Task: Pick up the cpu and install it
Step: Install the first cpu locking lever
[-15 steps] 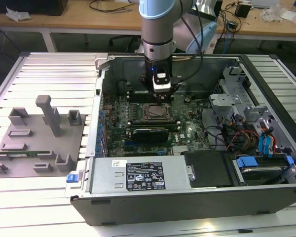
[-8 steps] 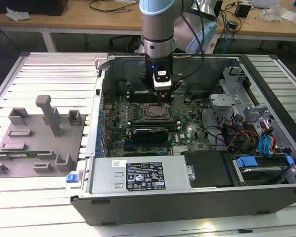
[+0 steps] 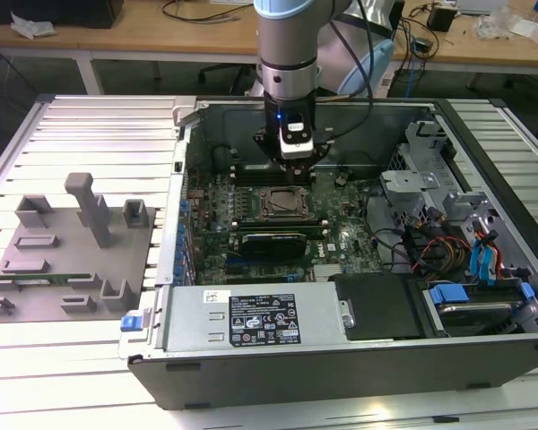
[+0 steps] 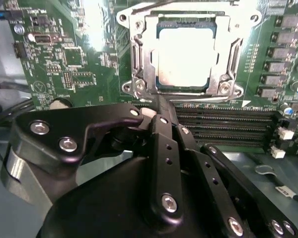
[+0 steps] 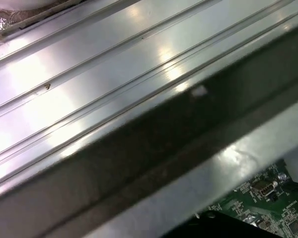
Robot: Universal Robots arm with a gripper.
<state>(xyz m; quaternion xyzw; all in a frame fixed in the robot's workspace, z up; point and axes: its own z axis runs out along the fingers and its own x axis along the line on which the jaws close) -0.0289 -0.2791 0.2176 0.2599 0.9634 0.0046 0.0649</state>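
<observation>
The cpu (image 4: 186, 54), a pale silver square chip, lies flat inside the silver-framed metal socket (image 4: 139, 69) on the green motherboard (image 4: 64, 59); the socket's frame stands open around it. My gripper (image 4: 159, 103) hovers just off the socket's edge, beside the memory slots (image 4: 228, 124), with its black fingers (image 4: 164, 148) drawn together and nothing held between them. In the exterior view the gripper (image 3: 296, 167) hangs inside the open computer case, just behind the socket (image 3: 282, 204).
A grey tray (image 3: 72, 260) with upright holders and a green memory stick (image 3: 36, 279) sits at the exterior view's left. The power supply (image 3: 260, 322), drive cages (image 3: 421, 170) and cables (image 3: 430, 251) crowd the case. A metal case wall (image 5: 114, 99) runs close by in the first wrist view.
</observation>
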